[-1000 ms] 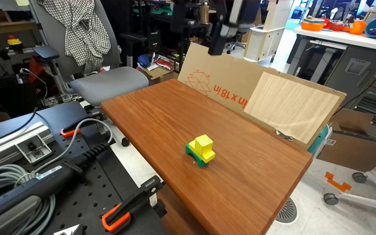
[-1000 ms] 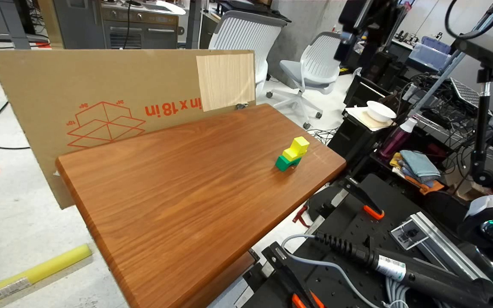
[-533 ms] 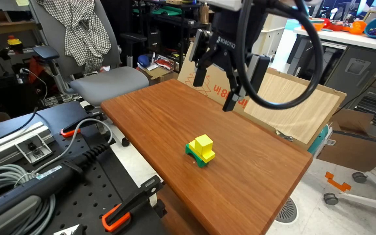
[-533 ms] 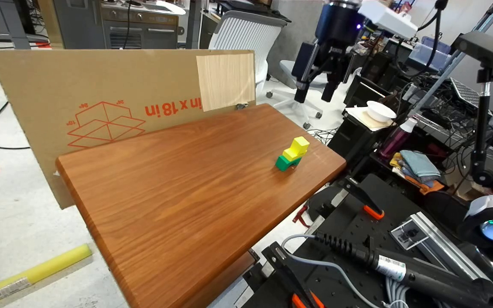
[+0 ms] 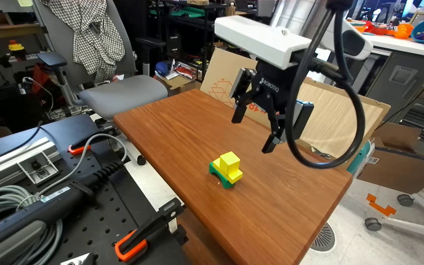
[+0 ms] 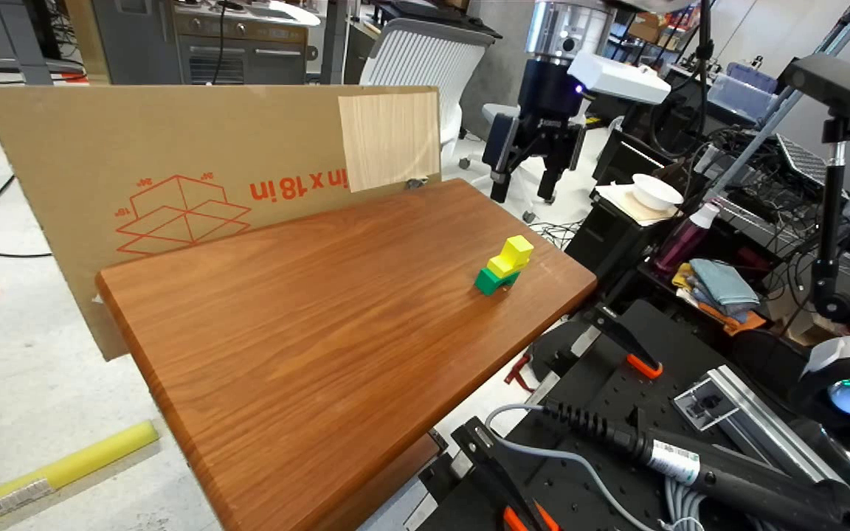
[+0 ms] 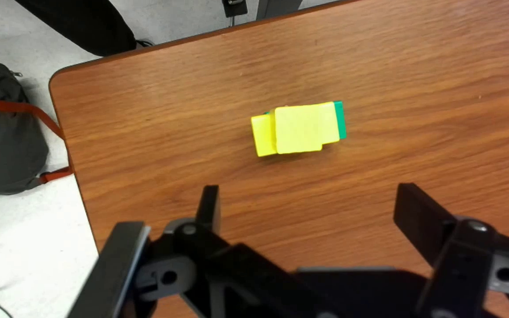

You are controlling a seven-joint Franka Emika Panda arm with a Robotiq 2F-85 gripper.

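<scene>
My hand [image 5: 253, 133] is black and grey, the cube [image 5: 230, 161] and slab [image 5: 236, 178] yellow, the arch [image 6: 491, 282] green, the brown table [image 6: 299, 317] grain-streaked.

In an exterior view, a black two-finger gripper [image 6: 523, 193] hangs in the air, higher than the brown wooden table [image 6: 307, 317].
On the table, near its far short edge, stands a green arched block [image 6: 491, 282], with a flat yellow block [image 6: 500, 266] upon it and a yellow cube-shaped block [image 6: 519, 248] on the top. The gripper's fingers are spread apart. Along a long edge of the table stands a brown cardboard panel [image 6: 63, 162] with red printing, and on the white floor [image 6: 26, 369] beside the table lies a long yellow tube [image 6: 85, 461].
</scene>
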